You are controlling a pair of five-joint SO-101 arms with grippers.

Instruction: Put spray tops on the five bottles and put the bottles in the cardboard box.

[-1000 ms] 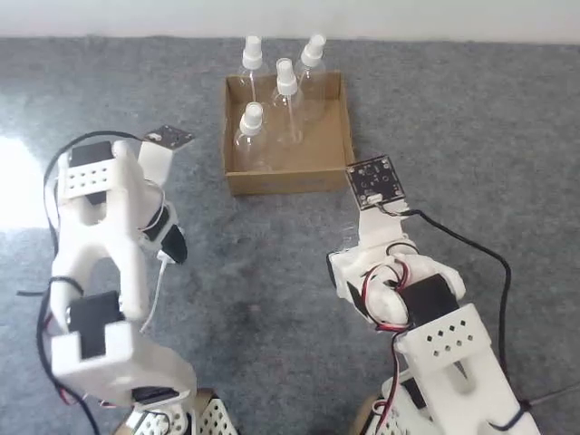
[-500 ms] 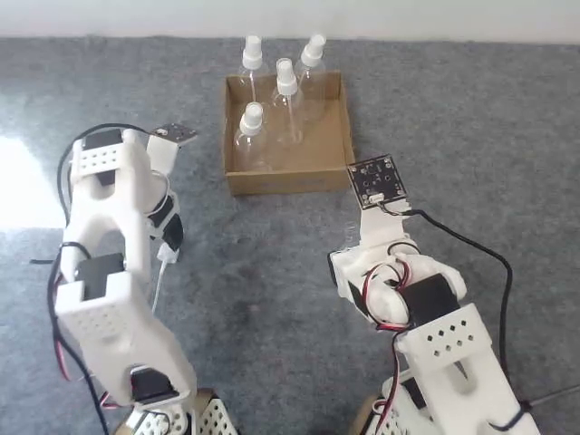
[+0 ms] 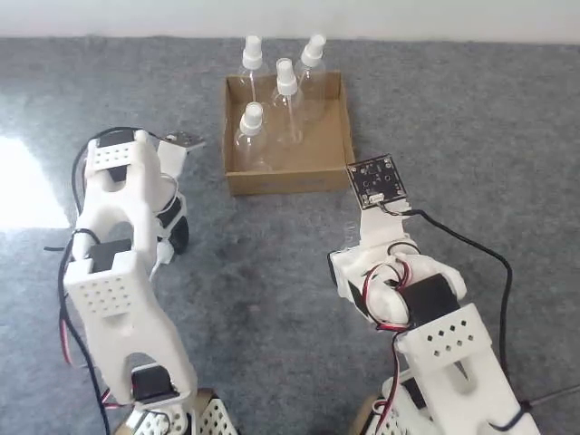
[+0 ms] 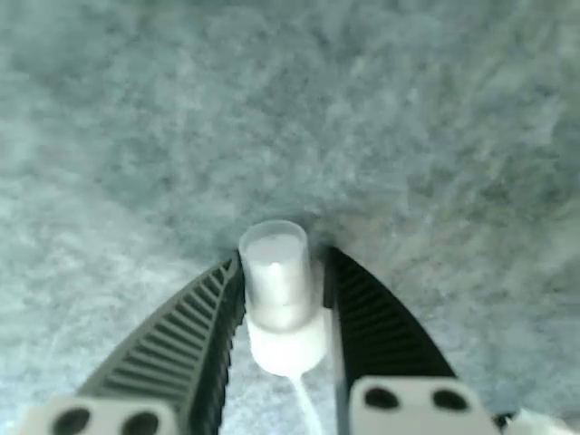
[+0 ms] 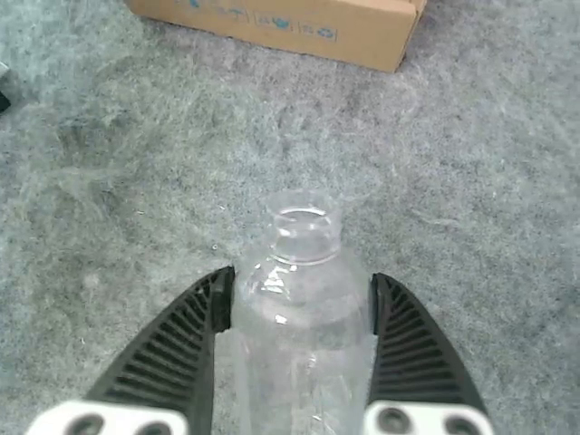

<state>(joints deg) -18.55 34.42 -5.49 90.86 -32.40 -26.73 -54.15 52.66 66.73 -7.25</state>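
Clear plastic bottle, neck uncapped, is clamped in my right claw; my left claw pinches a white spray top. Four topped bottles stand in the cardboard box.

No legible txt; blue print on cardboard box too small.

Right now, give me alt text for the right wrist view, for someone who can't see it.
A clear bottle with an open, uncapped neck is held between the two black fingers of the right gripper, which press against its sides. Beyond it on the grey surface sits the cardboard box.
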